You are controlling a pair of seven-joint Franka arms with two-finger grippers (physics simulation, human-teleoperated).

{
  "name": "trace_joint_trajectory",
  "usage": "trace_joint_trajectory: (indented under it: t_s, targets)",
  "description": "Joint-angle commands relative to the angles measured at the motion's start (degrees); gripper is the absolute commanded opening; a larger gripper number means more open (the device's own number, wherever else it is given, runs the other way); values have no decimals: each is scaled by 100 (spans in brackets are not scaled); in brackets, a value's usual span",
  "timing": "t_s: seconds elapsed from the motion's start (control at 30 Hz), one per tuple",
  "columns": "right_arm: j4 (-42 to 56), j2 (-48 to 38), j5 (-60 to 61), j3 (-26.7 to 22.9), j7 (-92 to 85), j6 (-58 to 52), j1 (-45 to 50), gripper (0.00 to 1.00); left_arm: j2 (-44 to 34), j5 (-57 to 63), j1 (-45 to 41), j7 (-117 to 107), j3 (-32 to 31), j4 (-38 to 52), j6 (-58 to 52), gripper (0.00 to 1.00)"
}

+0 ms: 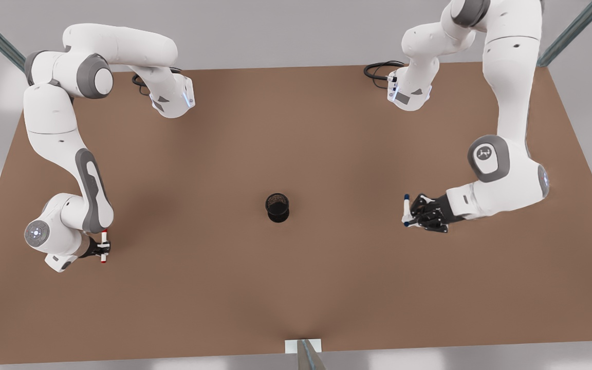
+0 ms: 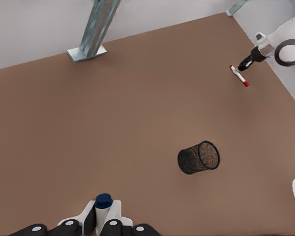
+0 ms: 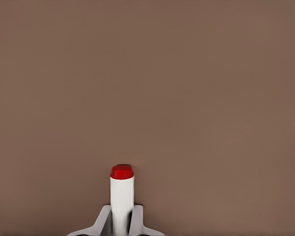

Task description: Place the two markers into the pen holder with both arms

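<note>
I'm keeping the black mesh cylindrical pen holder (image 1: 277, 207) central on the brown table (image 1: 296, 308). My left gripper (image 1: 415, 220), at its three o'clock, is clamping the blue-capped white marker (image 1: 405, 208); my right gripper (image 1: 103, 250), at eight o'clock, is clamping the red-capped white marker (image 1: 104, 246), ready to carry inward.

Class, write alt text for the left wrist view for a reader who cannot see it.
The left gripper holds the blue-capped marker over a brown table. The black mesh pen holder stands beyond, empty, and farther off the right gripper holds the red-capped marker.
</note>
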Motion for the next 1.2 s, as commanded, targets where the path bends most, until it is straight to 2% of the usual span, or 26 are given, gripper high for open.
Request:
trace_joint_trajectory:
  t_s: [0.0, 0.03, 0.1, 0.17, 0.3, 0.37, 0.5, 0.63, 0.83, 0.93, 1.0, 1.17]
  targets:
    - [3, -6, -9, 2, -41, 0, 13, 29, 35, -877, -277, 4442, -73, 20, 313, 21]
    - [38, -32, -9, 2, -32, -53, 83, 28, 35, -1053, -488, 4609, -73, 20, 524, 21]
    - [363, -331, -18, 274, 328, -790, 110, 28, 26, -1071, -813, 4881, -91, 38, 841, 21]
    - [389, -744, -18, 669, 329, -896, 92, 26, 26, -1282, -1200, 5268, -91, 38, 1341, 21]
    - [398, -1377, -18, 2136, 768, -888, 22, 25, 141, -1914, -2333, 5445, -82, 38, 3081, 21]
    - [468, -1429, -18, 2866, 1471, -809, 22, 25, 194, -2108, -2492, 5427, -82, 38, 3284, 21]
    - [495, -1386, -18, 3737, 2271, 184, 92, 24, 334, -2521, -3116, 5400, -73, 99, 4154, 21]
    - [346, -1315, -18, 4097, 2262, 1221, 92, 24, 791, -2512, -3476, 5225, -73, 635, 4778, 21]
    - [-938, -1202, -18, 4721, 2350, 4007, -66, 24, 1108, -2504, -3758, 5234, -64, 811, 5200, 21]
    - [-973, -999, -27, 4836, 2403, 4526, -57, 23, 1108, -2715, -3916, 5225, -64, 671, 5297, 21]
    - [-973, -928, -27, 4836, 2394, 4658, -13, 24, 1195, -2741, -4118, 5216, -64, 697, 5736, 21]
    - [-1017, -788, -53, 4836, 2385, 4957, 13, 24, 1231, -2934, -4206, 5216, -64, 469, 5789, 21]
